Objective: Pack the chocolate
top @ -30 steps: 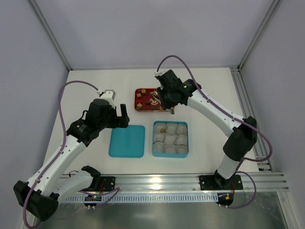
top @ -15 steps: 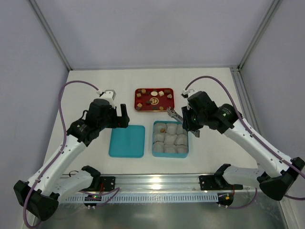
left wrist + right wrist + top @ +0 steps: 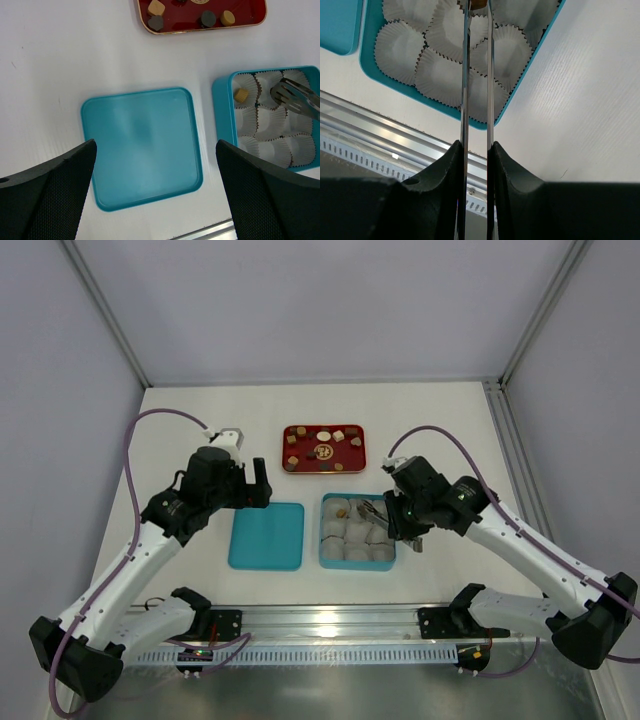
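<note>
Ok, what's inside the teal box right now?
The teal box holds white paper cups, and one tan chocolate sits in the far-left corner cup. The tongs hang over the far row, so the cup beneath them is partly hidden.

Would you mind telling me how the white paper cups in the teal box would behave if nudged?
Probably light and floppy: the paper cups look thin and crinkled. Packed touching, one nudged by the tongs would likely shift neighbours.

One teal box [image 3: 220, 112], nine paper cups [image 3: 270, 121] and one chocolate piece [image 3: 241, 95] inside it, one tongs [image 3: 292, 97] above it, one lid [image 3: 142, 145] left of it, one red tray [image 3: 185, 21] beyond it with roughly a dozen pieces
</note>
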Motion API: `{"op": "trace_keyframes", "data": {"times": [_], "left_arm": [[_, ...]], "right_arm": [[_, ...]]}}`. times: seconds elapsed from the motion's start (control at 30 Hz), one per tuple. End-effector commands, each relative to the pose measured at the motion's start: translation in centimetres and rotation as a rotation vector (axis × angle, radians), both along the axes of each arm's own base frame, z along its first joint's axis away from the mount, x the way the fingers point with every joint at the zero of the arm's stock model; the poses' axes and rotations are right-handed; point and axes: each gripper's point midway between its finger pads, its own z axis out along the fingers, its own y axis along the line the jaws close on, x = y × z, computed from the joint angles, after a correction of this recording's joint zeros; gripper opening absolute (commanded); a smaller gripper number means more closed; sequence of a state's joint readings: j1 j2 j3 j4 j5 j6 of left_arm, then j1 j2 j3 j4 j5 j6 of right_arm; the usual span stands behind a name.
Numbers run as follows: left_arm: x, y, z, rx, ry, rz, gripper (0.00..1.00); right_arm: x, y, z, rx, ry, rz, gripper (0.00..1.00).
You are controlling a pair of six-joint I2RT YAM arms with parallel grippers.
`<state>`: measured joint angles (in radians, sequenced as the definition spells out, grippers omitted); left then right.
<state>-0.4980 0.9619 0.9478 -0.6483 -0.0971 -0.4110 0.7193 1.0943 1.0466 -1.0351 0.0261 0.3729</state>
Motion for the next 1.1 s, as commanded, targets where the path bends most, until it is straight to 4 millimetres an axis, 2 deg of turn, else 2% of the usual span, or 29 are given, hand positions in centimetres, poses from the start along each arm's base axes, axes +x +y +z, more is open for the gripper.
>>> {"op": "trace_keyframes", "data": {"times": [0.0, 0.43, 0.63, 0.9, 1.07], "left_arm": [[0.6, -0.1, 1.7, -0.009, -0.044, 0.001, 1.0], [0.6, -0.1, 1.6, -0.007, -0.042, 0.002, 1.0], [0.6, -0.1, 1.6, -0.007, -0.04, 0.001, 1.0], [0.6, -0.1, 1.5, -0.006, -0.039, 0.001, 1.0], [0.6, -0.2, 1.6, -0.008, -0.04, -0.002, 1.0]], "right_arm": [[1.1, 1.6, 1.0, 0.069, -0.05, 0.001, 0.21], [1.2, 1.4, 0.4, 0.049, -0.045, -0.002, 0.3], [1.2, 1.2, 0.4, 0.037, -0.049, -0.007, 0.37], [1.2, 1.0, 0.7, 0.032, -0.052, -0.01, 0.4], [1.2, 0.9, 2.8, 0.052, -0.085, -0.001, 0.39]]}}
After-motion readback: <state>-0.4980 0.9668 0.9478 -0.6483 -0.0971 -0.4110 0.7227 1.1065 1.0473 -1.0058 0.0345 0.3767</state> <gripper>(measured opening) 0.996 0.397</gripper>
